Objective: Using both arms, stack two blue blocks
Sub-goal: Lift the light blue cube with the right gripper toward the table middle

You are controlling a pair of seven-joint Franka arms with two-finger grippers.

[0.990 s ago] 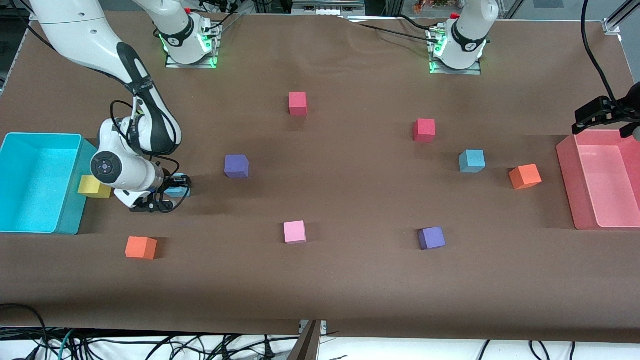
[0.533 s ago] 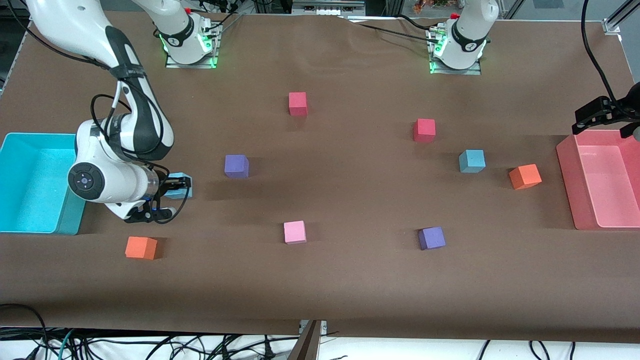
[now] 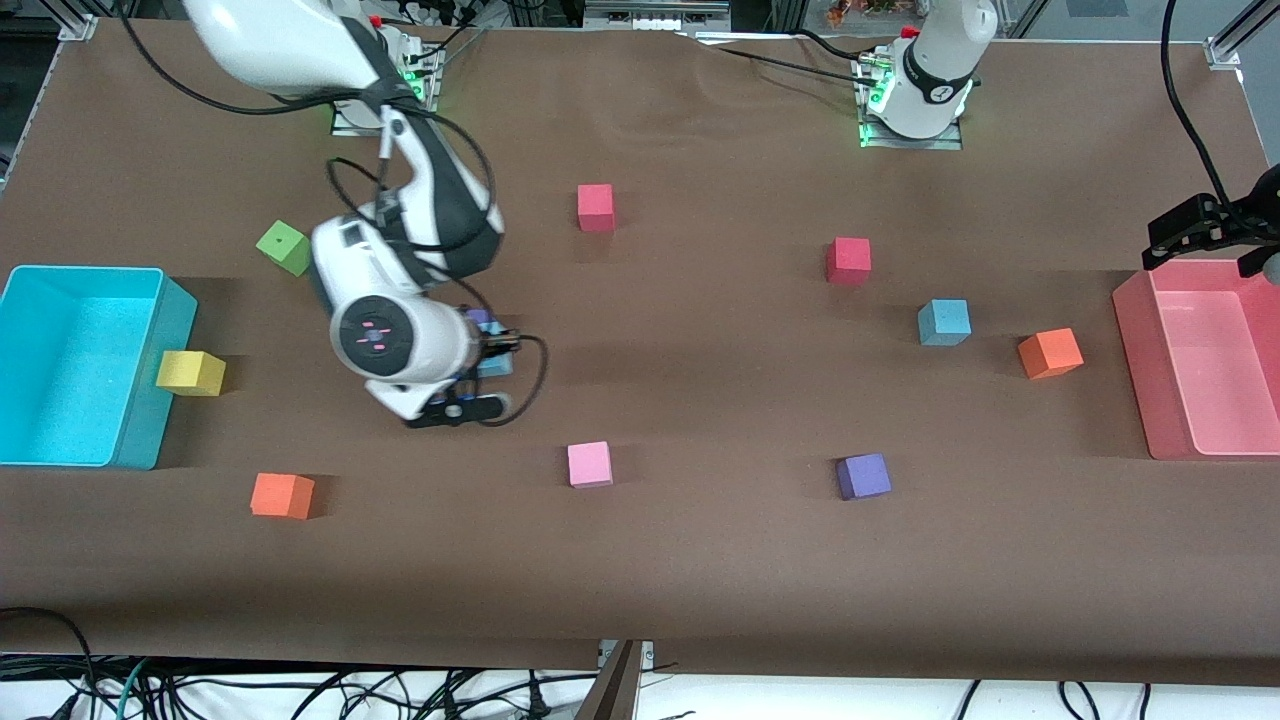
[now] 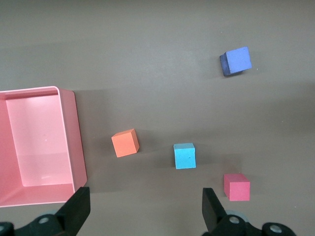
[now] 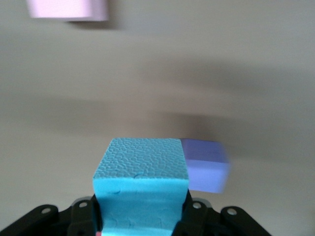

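**Item 1: blue block, carried.** Pebbled foam cube, judged light and slightly springy, not fragile; the rough skin should resist slipping. The right tool is closed on it across two opposite side faces, top face clear. It hangs over a purple cube on the tabletop.

**Item 2: blue block, resting.** The landmark for this entry. It sits flat on the tabletop, square and upright, with all four sides free. Best taken across two parallel faces at mid-height; a firm pinch would likely dent the foam rather than harm it. Its flat top should serve well as a stacking base.

**Left tool.** Fingers spread wide, holding nothing; the arm waits raised over the landmark's end of the tabletop.

**Near the landmark:** an orange cube just beside it toward the pink bin; a red cube farther from the front camera; a second purple cube nearer to it.

**Containers.** Pink bin, past the orange cube from the landmark: nothing inside it. Turquoise bin, at the right arm's end, well apart from the landmark: nothing inside it; a yellow cube lies against its outer wall.
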